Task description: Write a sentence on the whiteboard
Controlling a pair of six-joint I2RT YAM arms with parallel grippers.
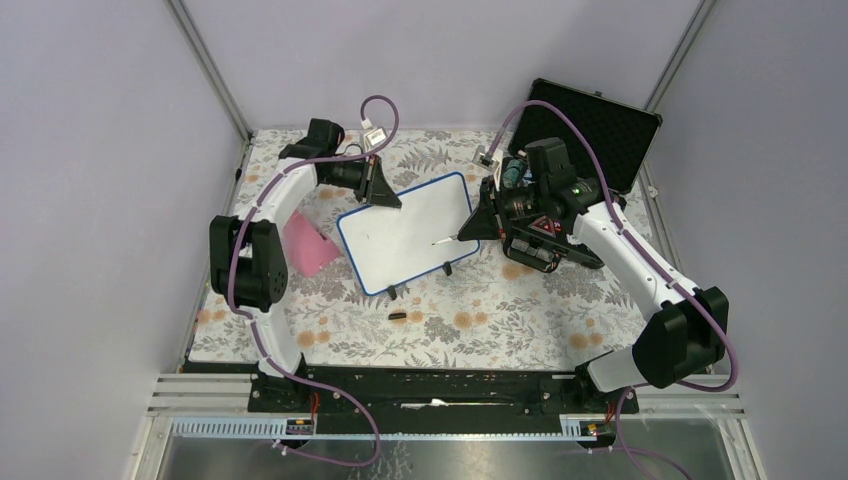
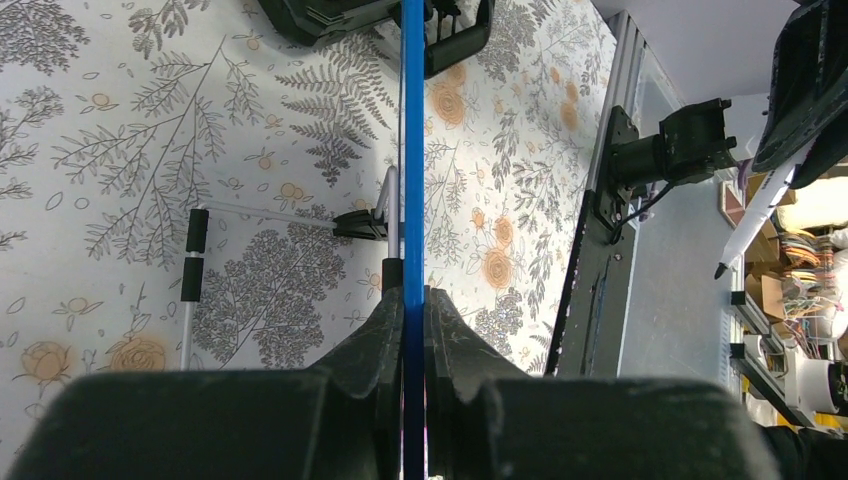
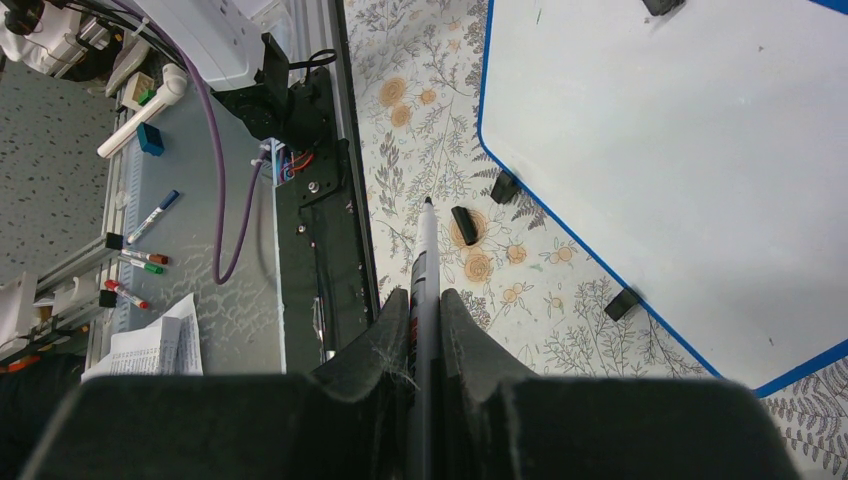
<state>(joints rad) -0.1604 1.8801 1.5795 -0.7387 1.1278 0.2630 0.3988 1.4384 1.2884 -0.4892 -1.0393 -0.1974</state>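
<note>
The whiteboard (image 1: 405,235), white with a thin blue frame, lies tilted at the middle of the floral table. My left gripper (image 1: 383,197) is shut on its far edge; the left wrist view shows the blue frame (image 2: 412,150) clamped between the jaws of that gripper (image 2: 413,295). My right gripper (image 1: 466,232) is shut on a white marker (image 1: 445,241) whose uncapped tip hangs over the board's right part. In the right wrist view the marker (image 3: 426,250) sticks out of the gripper (image 3: 425,295), left of the board (image 3: 680,150). No sentence is in view on the board's face.
A pink cloth (image 1: 308,243) lies left of the board. An open black case (image 1: 600,125) stands at the back right behind the right arm. A small black cap (image 1: 397,316) lies on the table in front of the board. Black clip feet (image 3: 622,303) stick out from the board's near edge.
</note>
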